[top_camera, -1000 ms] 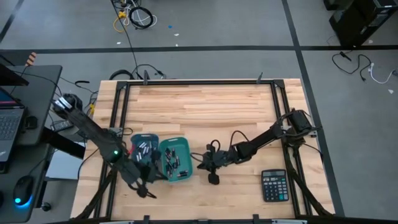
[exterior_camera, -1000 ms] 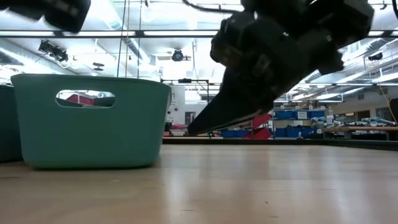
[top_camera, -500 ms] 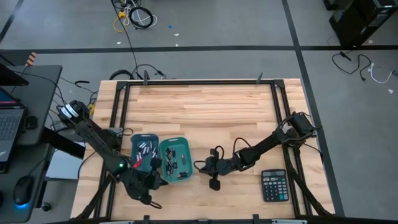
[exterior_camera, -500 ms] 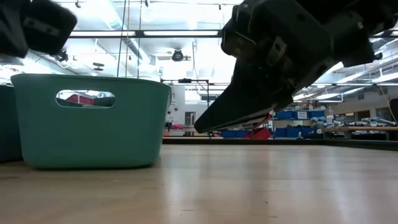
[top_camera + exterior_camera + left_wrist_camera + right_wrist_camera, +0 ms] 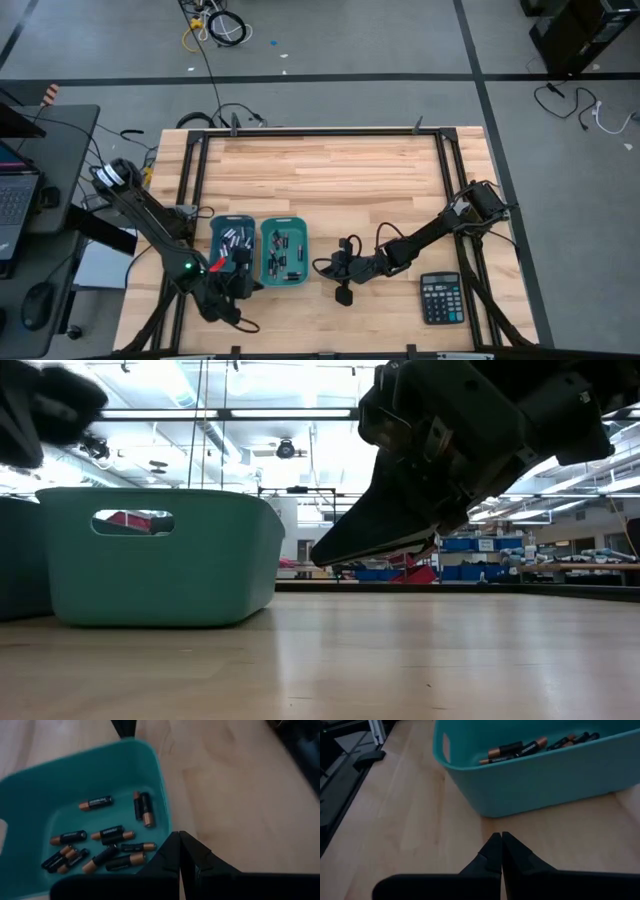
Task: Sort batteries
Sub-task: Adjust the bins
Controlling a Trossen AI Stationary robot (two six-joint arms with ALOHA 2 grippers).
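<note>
Right gripper [image 5: 500, 842] with its two dark fingers pressed together to a point, holding nothing, above the pale wooden tabletop [image 5: 415, 825], just ahead a teal rectangular plastic bin [image 5: 545, 775], black-and-copper cylindrical batteries [image 5: 512, 750] lying inside along its far wall

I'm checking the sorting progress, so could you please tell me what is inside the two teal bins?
Both teal bins hold batteries: black cells with copper-coloured ends lie loose on the floor of the bin shown in the left wrist view. The left gripper covers part of the left-hand bin, so an exact count isn't possible.
</note>
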